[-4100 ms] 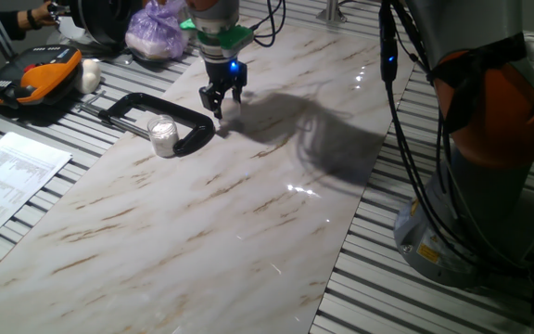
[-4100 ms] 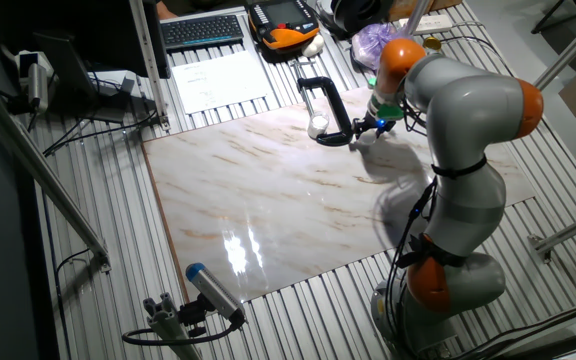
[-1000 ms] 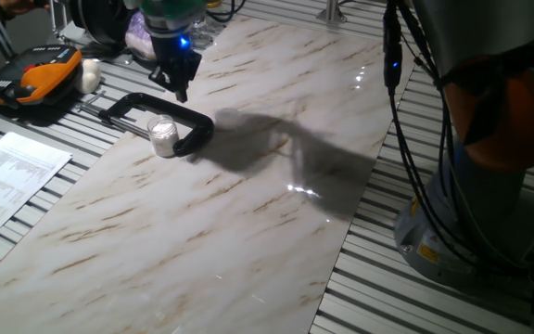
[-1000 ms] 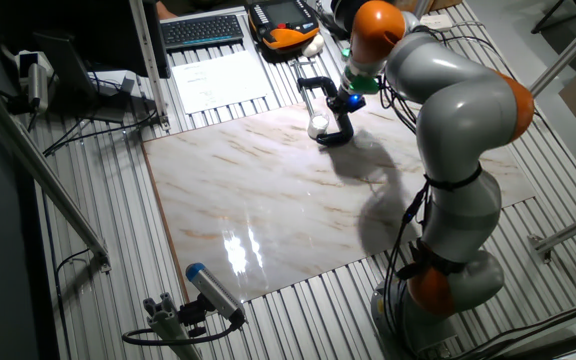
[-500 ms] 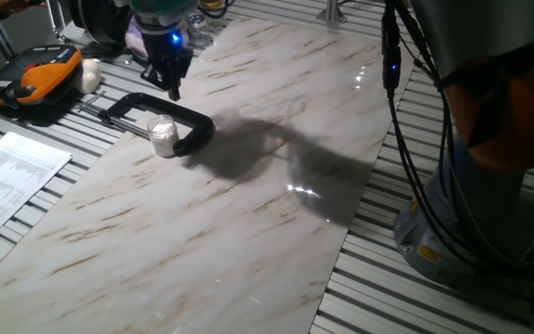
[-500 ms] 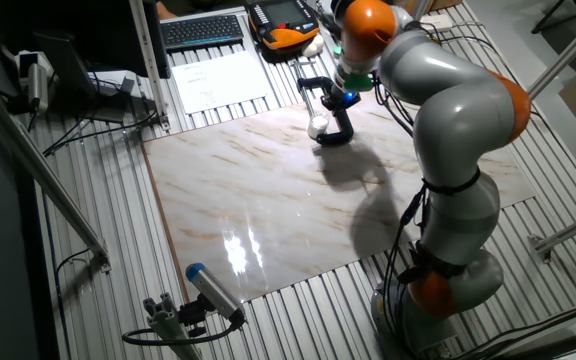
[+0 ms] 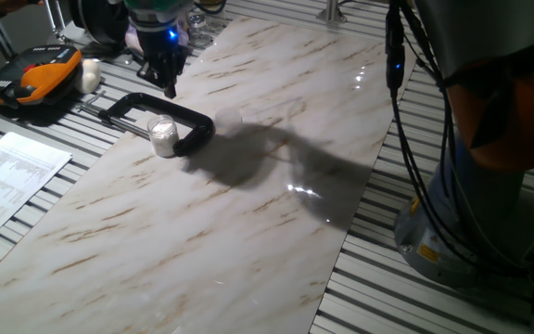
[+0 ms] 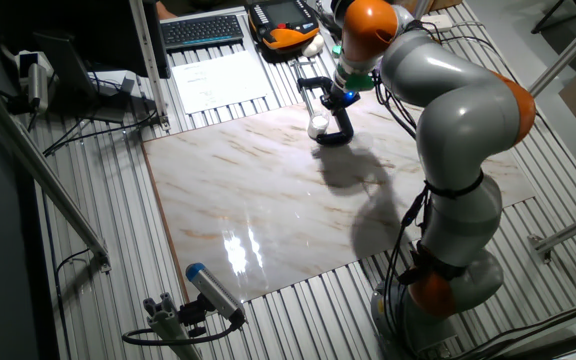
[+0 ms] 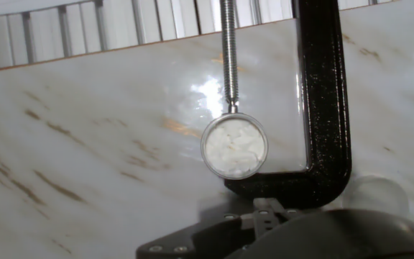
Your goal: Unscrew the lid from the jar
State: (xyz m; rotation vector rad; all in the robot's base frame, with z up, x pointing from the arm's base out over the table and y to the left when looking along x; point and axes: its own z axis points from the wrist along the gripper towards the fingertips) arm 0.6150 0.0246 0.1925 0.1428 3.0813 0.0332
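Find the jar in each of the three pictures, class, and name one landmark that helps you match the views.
One fixed view: the jar sits left of centre, upper part.
The other fixed view: jar right of centre, near the top.
Hand view: jar at centre, seen from above.
Shared landmark: the black C-clamp holding it.

Jar (image 9: 233,146) is sitting open-topped mid-frame, whitish contents showing, pinched between black C-clamp (image 9: 323,108) frame at 6 o'clock and its screw (image 9: 228,54) at 12. Marble tabletop (image 9: 85,137) underneath.
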